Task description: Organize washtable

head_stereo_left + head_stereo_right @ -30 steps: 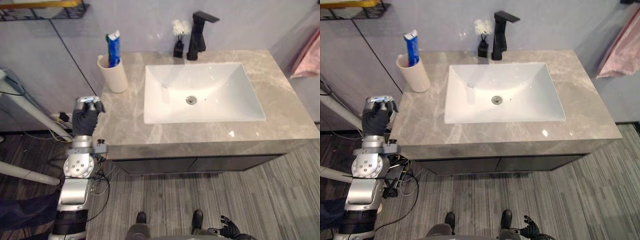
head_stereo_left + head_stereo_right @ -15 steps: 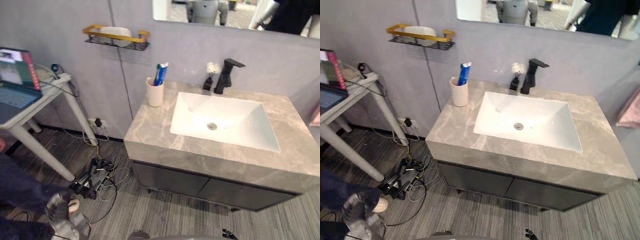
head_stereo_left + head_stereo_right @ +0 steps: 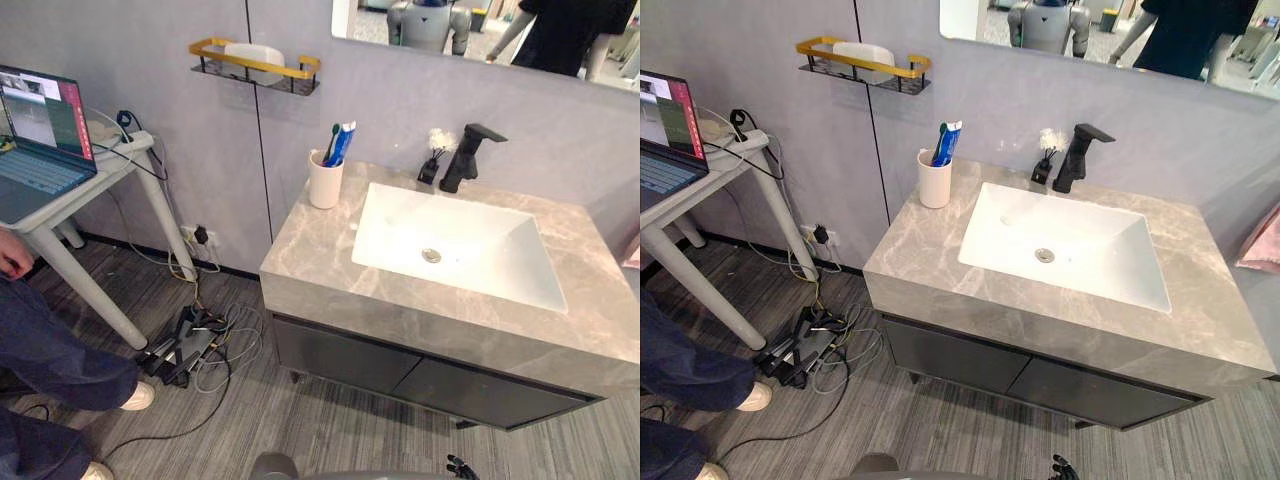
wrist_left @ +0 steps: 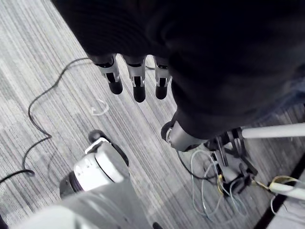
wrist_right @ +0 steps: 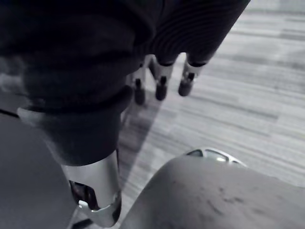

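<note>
Head views: cup (image 3: pixel 324 187) with toothpaste (image 3: pixel 343 140) sat left of the sink (image 3: pixel 450 245). Wrist views: left hand (image 4: pixel 138 83) and right hand (image 5: pixel 190 76) hung slack, empty.

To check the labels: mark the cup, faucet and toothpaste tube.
cup (image 3: pixel 324 187): left eye view, white side wall.
faucet (image 3: pixel 460 162): left eye view, black upright body.
toothpaste tube (image 3: pixel 342 143): left eye view, blue body.

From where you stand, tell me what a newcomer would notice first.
The white sink sunk in the grey marble countertop dominates, with a black faucet behind it. At the counter's back left corner a cream cup holds a blue toothpaste tube and a toothbrush; an open laptop sits on a white table further left. The left hand and right hand hang open over the floor.
</note>
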